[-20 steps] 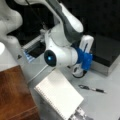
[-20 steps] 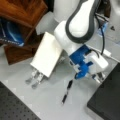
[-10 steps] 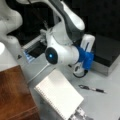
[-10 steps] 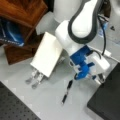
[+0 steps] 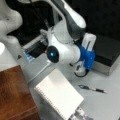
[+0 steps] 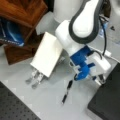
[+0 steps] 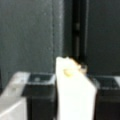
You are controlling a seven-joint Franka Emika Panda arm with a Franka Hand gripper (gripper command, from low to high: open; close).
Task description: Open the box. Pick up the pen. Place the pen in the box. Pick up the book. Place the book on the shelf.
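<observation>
While starting from the box [image 5: 107, 53], find it shut: black top flat over silver-grey sides, resting on the grey counter [image 5: 107, 105] in both front views. Find the tool [image 6: 100, 79] right at the box's near edge, hanging off the white arm with a blue mount just behind. Cannot tell whether open or closed, nor whether touching the box. In the wrist view, see a pale thing [image 7: 75, 92] upright between two dark-padded fingers, against the box's dark face. Just out from the box, on the bare counter, find the pen [image 5: 91, 88], black with a silver middle, lying flat, apart from the box and free of the tool. Farther from the box than the pen, find the book [image 5: 58, 96], white with wire binding along one edge, propped at a tilt on a metal stand [image 6: 33, 78] and not on the shelf. Farthest from the box, past the book, find the shelf [image 5: 15, 96], reddish-brown wood with a thick edge. In a front view, see a blue item [image 6: 10, 32] tucked beneath that board. Also well away from the box, at the counter's edge, see a black perforated mat [image 6: 12, 107].
</observation>
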